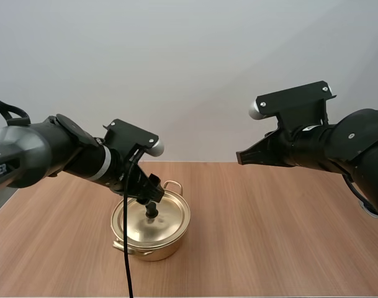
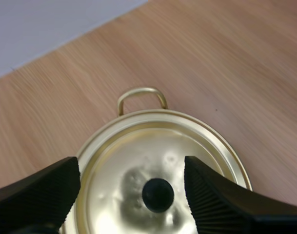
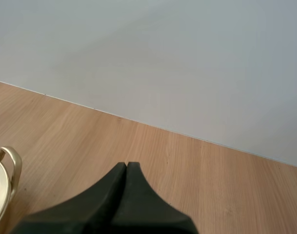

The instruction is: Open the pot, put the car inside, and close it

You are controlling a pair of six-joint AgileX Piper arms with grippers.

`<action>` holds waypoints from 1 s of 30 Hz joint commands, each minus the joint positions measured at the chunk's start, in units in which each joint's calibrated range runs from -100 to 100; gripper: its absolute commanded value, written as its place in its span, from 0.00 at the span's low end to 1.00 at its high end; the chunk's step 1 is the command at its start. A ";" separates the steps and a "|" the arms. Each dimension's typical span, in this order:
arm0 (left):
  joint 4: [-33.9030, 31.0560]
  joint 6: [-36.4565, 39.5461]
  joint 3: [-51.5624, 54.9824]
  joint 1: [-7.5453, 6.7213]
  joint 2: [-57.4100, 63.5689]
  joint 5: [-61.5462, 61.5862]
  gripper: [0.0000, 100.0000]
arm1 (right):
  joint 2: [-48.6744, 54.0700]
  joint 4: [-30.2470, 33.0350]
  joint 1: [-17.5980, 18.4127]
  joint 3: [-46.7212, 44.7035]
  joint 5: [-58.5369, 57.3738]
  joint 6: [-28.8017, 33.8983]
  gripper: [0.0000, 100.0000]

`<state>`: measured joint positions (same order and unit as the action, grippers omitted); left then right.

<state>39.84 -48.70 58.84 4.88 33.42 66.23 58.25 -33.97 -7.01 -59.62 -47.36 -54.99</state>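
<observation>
The left gripper (image 1: 153, 200) hangs wide open over the gold pot (image 1: 153, 249), fingers straddling the lid (image 1: 169, 217)'s black knob (image 2: 158, 195) without touching it. The pot sits closed on the wooden table (image 1: 275, 242). The right gripper (image 1: 239, 158), fingers pressed together and empty, hovers well apart.

Both arms matte black with rounded joint housings. Left arm (image 1: 58, 149): silver-grey section at its near end, white lettering cut off at the edge, reads "IPER"; pale grey ring band (image 1: 105, 162) near the wrist. Right arm (image 1: 356, 139): all black, small pale screw heads on the housing and on the flat wrist plate (image 1: 294, 98). Left gripper (image 2: 131, 165): black fingers (image 2: 211, 197), fine ribs on the inner faces. Right gripper (image 3: 126, 166): smooth black tapered outer faces.
</observation>
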 commanded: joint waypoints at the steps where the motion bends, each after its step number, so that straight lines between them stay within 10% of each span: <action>1: 3.48 -1.32 -0.02 -0.04 8.03 -4.02 1.00 | -0.04 -0.74 -0.02 -0.02 -0.07 -0.68 0.00; 14: 3.25 12.61 0.52 0.23 64.84 -4.46 1.00 | 2.48 -24.77 -0.02 -6.00 0.26 -25.98 0.00; 20: -13.25 33.75 11.38 -0.77 66.58 -28.70 1.00 | 7.38 -24.91 -0.02 -6.00 -0.09 -26.08 0.00; 30: -30.99 41.68 41.16 -4.49 66.58 -56.33 1.00 | 16.81 -24.91 -0.56 -10.45 -11.52 -26.08 0.00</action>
<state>20.35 -16.18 85.05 0.45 90.54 26.06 73.60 -58.89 -7.25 -68.75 -58.72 -81.07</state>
